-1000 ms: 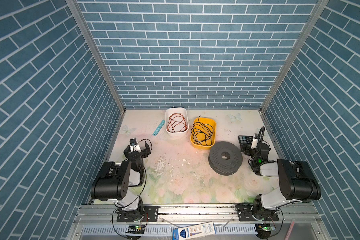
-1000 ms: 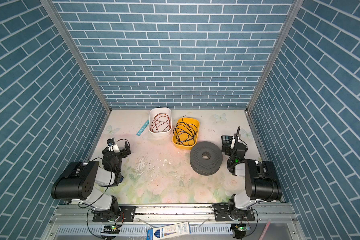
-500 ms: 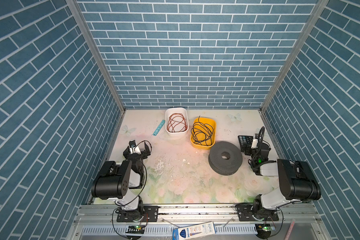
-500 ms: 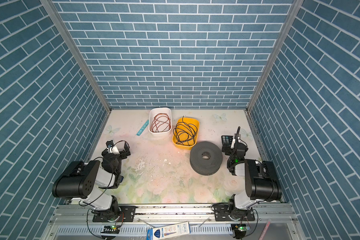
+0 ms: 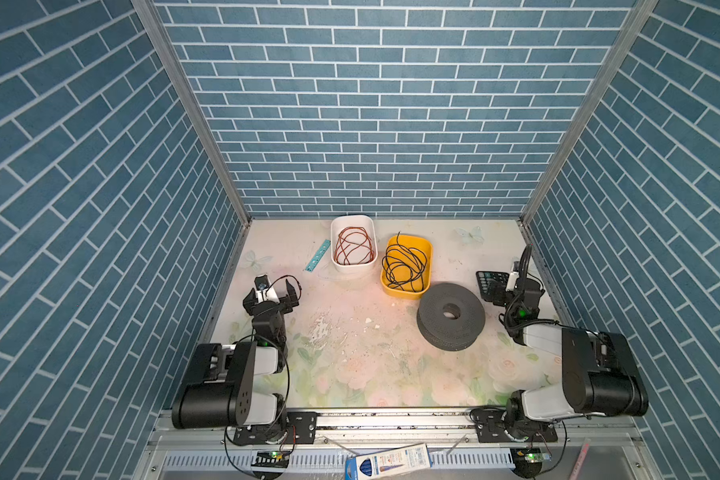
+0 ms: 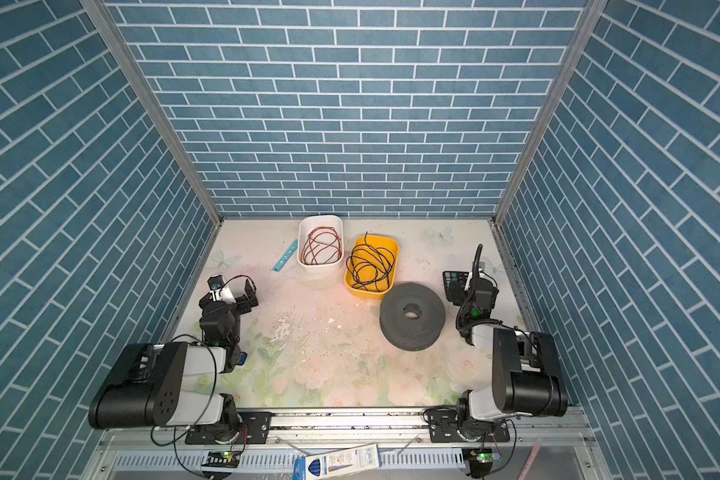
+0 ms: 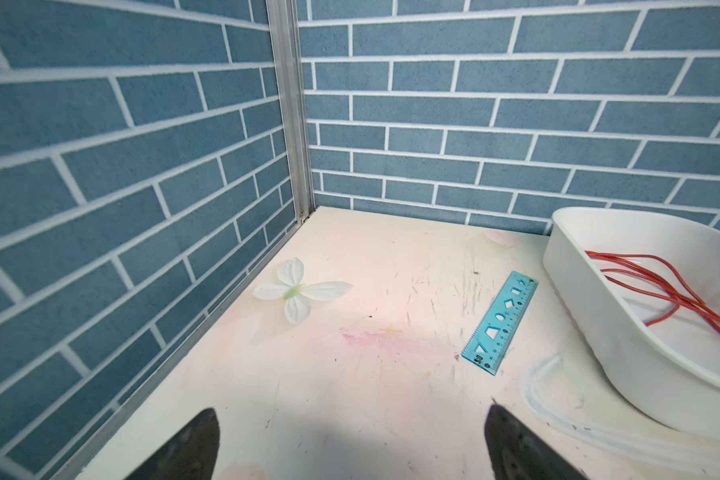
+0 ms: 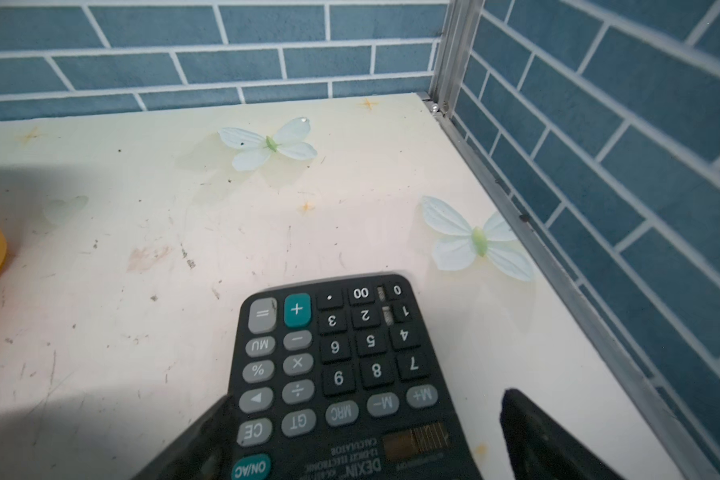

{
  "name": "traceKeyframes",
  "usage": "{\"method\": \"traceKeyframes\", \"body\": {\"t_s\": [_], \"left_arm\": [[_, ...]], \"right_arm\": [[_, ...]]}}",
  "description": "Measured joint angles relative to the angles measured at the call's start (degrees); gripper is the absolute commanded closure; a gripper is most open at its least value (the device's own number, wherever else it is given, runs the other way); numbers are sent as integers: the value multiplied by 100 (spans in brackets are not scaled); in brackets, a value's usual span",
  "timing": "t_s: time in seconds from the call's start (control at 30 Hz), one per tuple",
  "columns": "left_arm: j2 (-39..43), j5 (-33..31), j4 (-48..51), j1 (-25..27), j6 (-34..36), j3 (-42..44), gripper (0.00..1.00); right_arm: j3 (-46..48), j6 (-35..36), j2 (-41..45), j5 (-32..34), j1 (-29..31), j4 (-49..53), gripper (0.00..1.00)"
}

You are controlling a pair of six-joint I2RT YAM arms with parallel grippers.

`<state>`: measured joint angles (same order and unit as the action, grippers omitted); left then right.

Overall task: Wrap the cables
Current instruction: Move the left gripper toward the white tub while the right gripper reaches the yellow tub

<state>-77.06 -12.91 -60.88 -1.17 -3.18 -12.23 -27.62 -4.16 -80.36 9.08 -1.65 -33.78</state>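
The cables, one copper-coloured wire (image 5: 353, 246) (image 6: 321, 246) in loose loops, lie in a white tub (image 5: 334, 232) at the back of the table. The left wrist view shows the wire (image 7: 657, 286) inside the tub (image 7: 591, 299). My left gripper (image 5: 272, 293) (image 6: 231, 293) (image 7: 352, 411) is open and empty over bare table near the left wall, well short of the tub. My right gripper (image 5: 516, 282) (image 6: 472, 276) (image 8: 366, 397) is open by the right wall, its fingers either side of a black calculator (image 8: 337, 374) without closing on it.
A yellow tub (image 5: 425, 249) of tangled thin black wire stands beside the white tub. A grey spool (image 5: 451, 316) lies right of centre, next to the calculator (image 5: 489, 284). A teal ruler (image 5: 317, 255) (image 7: 501, 320) and a clear tube (image 7: 558, 395) lie left of the white tub.
My left gripper has shifted slightly and levelled out. The right arm has moved slightly. Both grippers stay open.
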Motion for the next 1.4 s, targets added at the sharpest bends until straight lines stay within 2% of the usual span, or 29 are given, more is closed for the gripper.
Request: {"method": "traceKeyframes", "body": {"t_s": [0.2, 0.33, 0.47, 0.6, 0.73, 0.9, 1.03, 1.23, 1.3, 1.4], "left_arm": [[909, -348, 1657, 44, -153, -903, 0], [1292, -289, 3220, 46, -435, -1888, 0], [1386, 157, 4791, 55, -815, -3077, 0], [1329, 321, 6669, 109, -1300, -4133, 0], [1353, 691, 7816, 109, -1515, -4461, 0], [1093, 1716, 9084, 116, -1368, -4892, 1], [560, 2597, 9488, 256, -1119, -5368, 1], [227, 3373, 9709, 999, -918, -5475, 0], [87, 3515, 9753, 1237, -896, -5661, 0], [-127, 3679, 9737, 1530, -879, -6050, 0]], "right_arm": [[-914, -734, 741, 221, 15, 1156, 6], [-2177, -1276, 487, -289, 15, 2400, 7], [-3346, -1735, -57, -894, 90, 3392, 8], [-3893, -1958, -503, -1399, 352, 4116, 9], [-4529, -1886, -1110, -1729, 826, 4817, 12], [-5163, -1552, -1714, -1908, 1550, 5353, 11], [-5449, -1344, -2076, -2212, 1937, 5517, 8], [-5917, -1038, -2743, -2271, 2450, 5659, 6], [-6124, -944, -2966, -2258, 2632, 5779, 1], [-6489, -828, -3318, -2184, 2892, 5945, 1]]}}
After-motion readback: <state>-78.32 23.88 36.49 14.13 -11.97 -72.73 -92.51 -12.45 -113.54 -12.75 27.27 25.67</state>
